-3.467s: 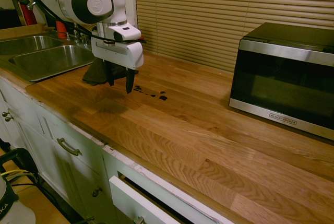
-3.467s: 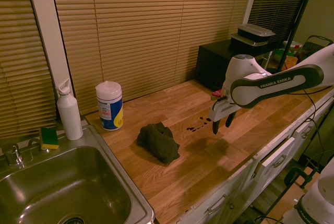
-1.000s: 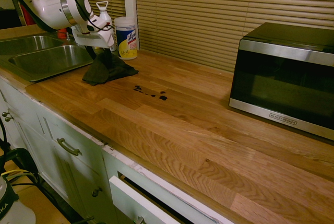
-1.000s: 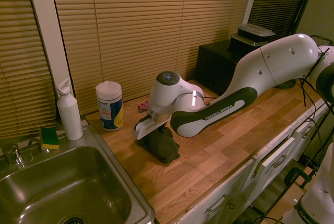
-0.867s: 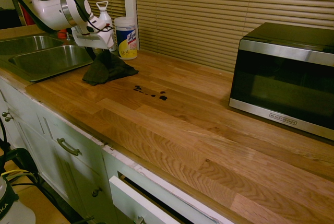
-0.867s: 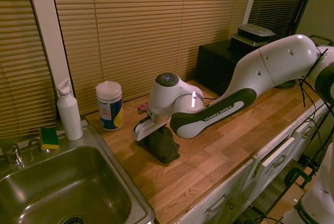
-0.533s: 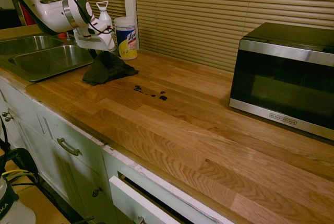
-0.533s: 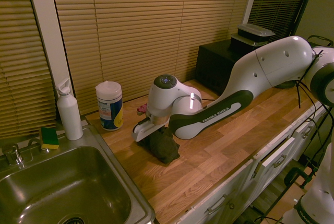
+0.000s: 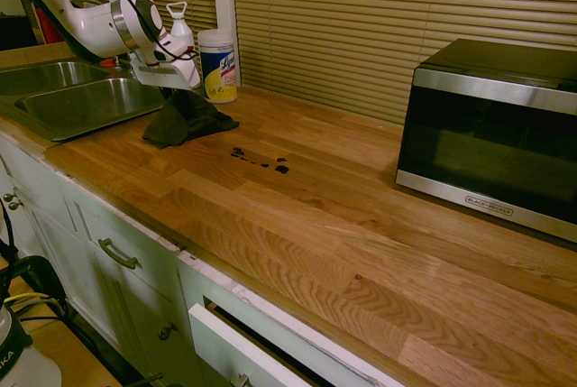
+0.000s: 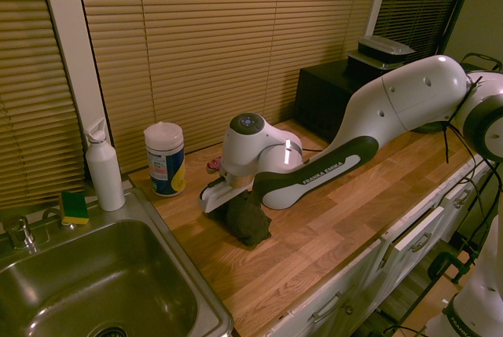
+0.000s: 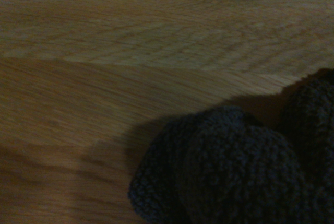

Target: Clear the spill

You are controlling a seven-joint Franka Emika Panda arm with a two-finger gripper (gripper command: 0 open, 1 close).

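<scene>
First exterior view: the gripper point(image 9: 171, 91) is right down at the rag point(image 9: 187, 119), the dark cloth bunched up beneath it! And there's the spill point(image 9: 261, 162), a short broken trail of dark specks on the counter point(image 9: 297, 216), over on the microwave point(image 9: 491, 139) side of the rag, near it but apart. That's the line that matters: the trail runs roughly away from the rag towards the microwave, so the coming wipe should travel that way.

Second exterior view: the hand is over the rag's sink point(image 10: 118, 278) side, the arm point(image 10: 338, 168) reaching across and hiding the spill. The hand stands partly open, but whether it has hold of the cloth, I can't tell.

Wrist view: knobbly dark cloth against wood grain, blurred, and no trail of specks here.
</scene>
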